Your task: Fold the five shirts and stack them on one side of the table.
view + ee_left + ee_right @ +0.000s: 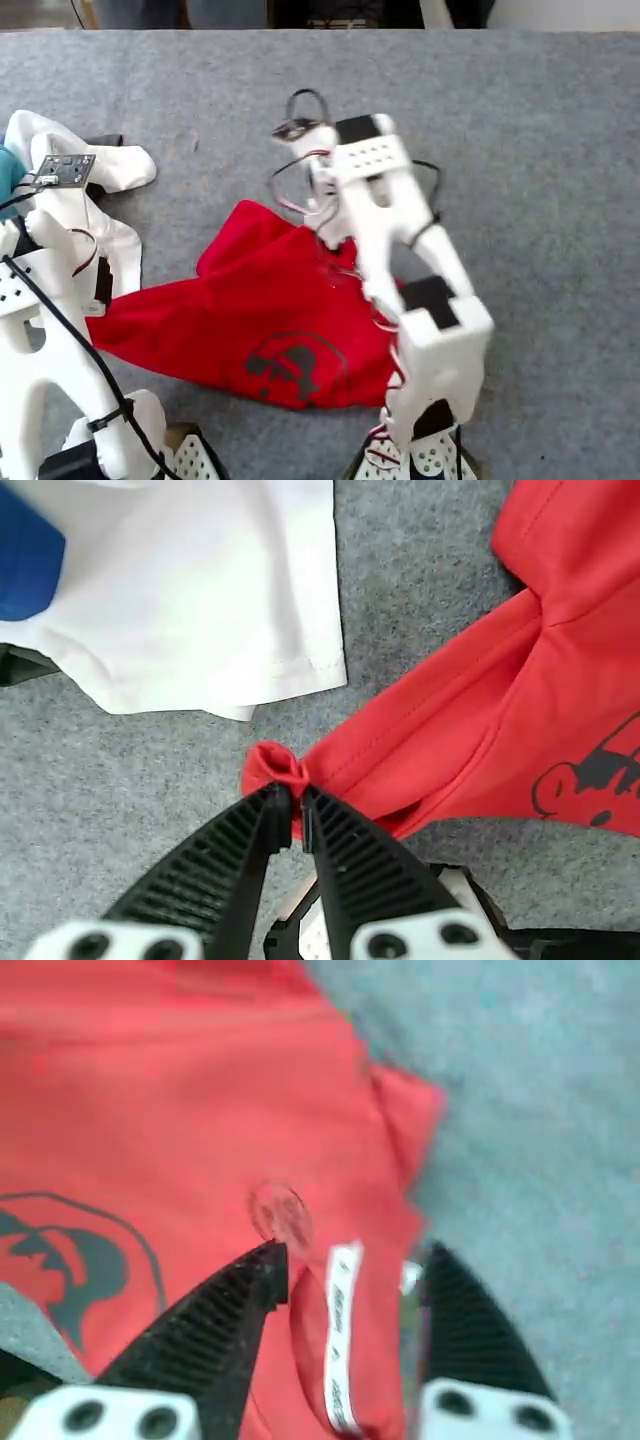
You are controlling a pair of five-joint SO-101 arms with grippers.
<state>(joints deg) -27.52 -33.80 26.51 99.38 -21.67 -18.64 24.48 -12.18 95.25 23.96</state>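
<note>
A red shirt [260, 320] with a dark print lies crumpled on the grey table [520, 150], near the middle. In the left wrist view my left gripper [290, 805] is shut on a bunched corner of the red shirt [470, 710], at its left end. My right gripper [355, 1260] is open low over the red shirt [150, 1110], with its fingers on either side of the collar's white label [338, 1330]. In the high view the right gripper [328, 232] is at the shirt's far edge and the left gripper [100, 295] is at its left tip.
A white shirt [110, 165] lies at the table's left side under the left arm, also seen close by as the white shirt [200, 590]. Blue cloth [25, 560] lies on its far left. The arms' bases [430, 455] stand at the front edge. Bare grey table stretches right and back.
</note>
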